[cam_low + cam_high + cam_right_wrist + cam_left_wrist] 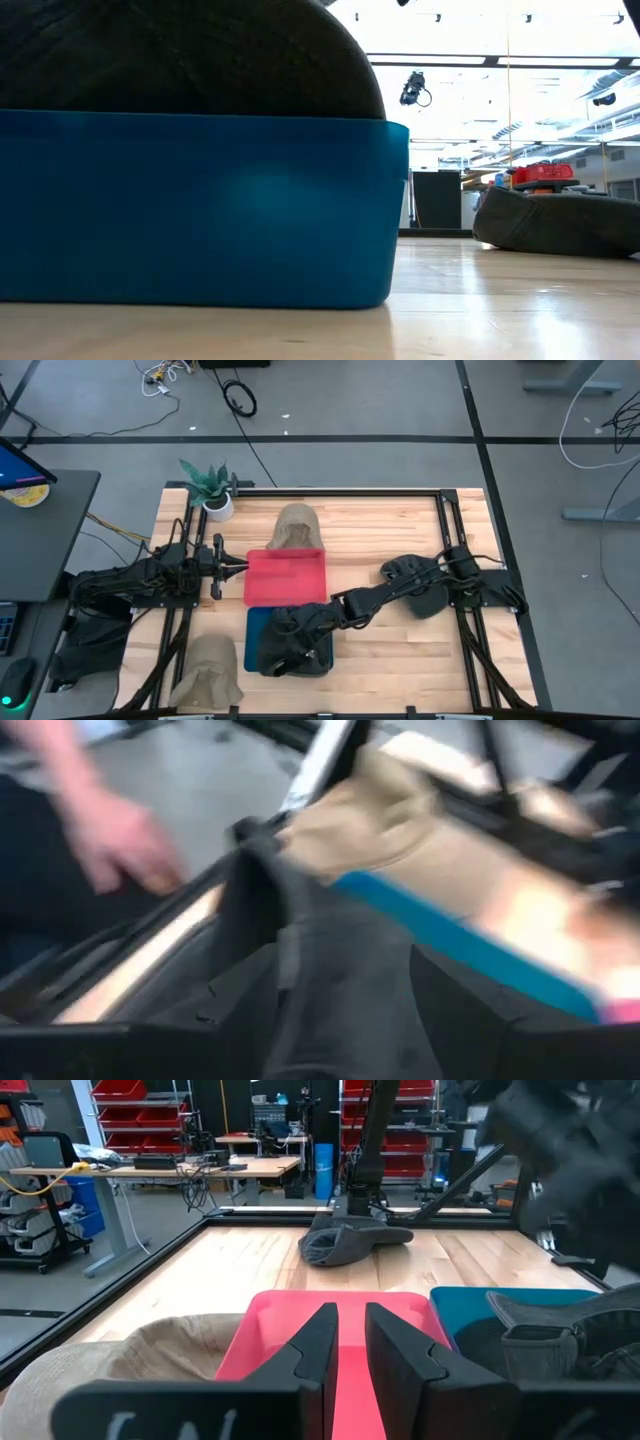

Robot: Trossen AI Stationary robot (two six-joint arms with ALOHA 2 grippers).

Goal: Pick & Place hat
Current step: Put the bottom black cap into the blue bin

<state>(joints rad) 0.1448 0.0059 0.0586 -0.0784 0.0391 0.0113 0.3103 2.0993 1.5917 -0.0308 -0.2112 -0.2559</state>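
A dark hat (285,645) lies in the blue tray (255,622) at the table's near middle; in the low view its crown (180,50) rises above the tray wall (200,200). My right gripper (297,628) reaches over this tray from the right and is closing on the hat. A second dark hat (420,585) rests on the table under the right arm. A tan hat (297,527) lies past the red tray (287,577), and another tan hat (208,670) lies at the near left. My left gripper (238,567) waits shut at the red tray's left edge. My right gripper has a fold of the dark hat's cloth (330,980) between its two fingers (180,1015), coming slanting down from the table's right. The picture is blurred, so the exact part cannot be told. The hat's bulk sits in the blue tray.
A potted plant (212,488) stands at the far left corner. Black frame rails (445,520) run along the table's sides. A person's hand (110,830) shows beyond the near edge in the right wrist view. Bare wood (400,650) lies at the near right.
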